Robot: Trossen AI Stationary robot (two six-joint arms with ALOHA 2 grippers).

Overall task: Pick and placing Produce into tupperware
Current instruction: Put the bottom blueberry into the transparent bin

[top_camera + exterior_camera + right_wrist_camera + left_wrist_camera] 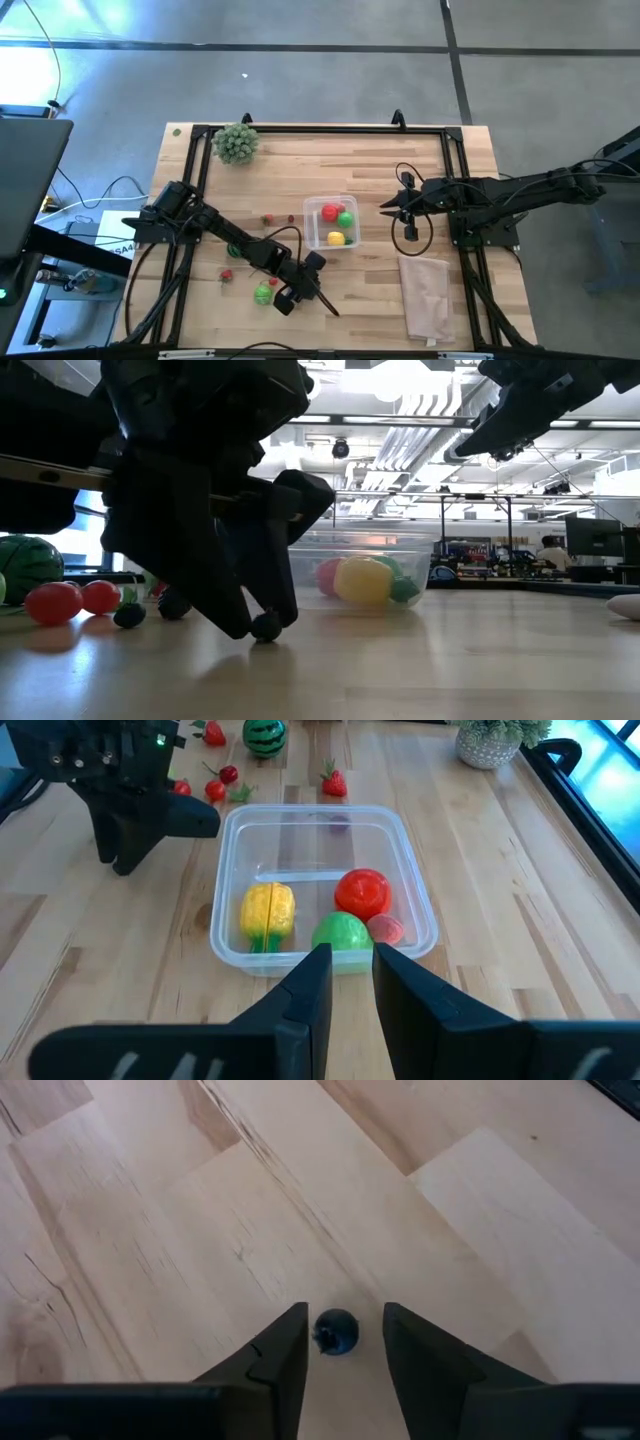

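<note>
Four toys sit in my tupperware (312, 208). My left gripper (340, 1348) is wide around a dark berry (335, 1332); more wait.

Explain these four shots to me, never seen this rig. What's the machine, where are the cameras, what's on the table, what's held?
Two dark robot arms work at a wooden table.

The cameras: one overhead, one at tabletop level, one on each wrist.

On the table: a clear tupperware holding red, green and yellow toy produce, more toy fruit left of it including a striped green ball, a bushy plant and a folded beige cloth.

The left pincer is down at the table's front, fingers open either side of a small dark berry, not yet closed on it. The right pincer waits beside the tupperware, open and empty.
</note>
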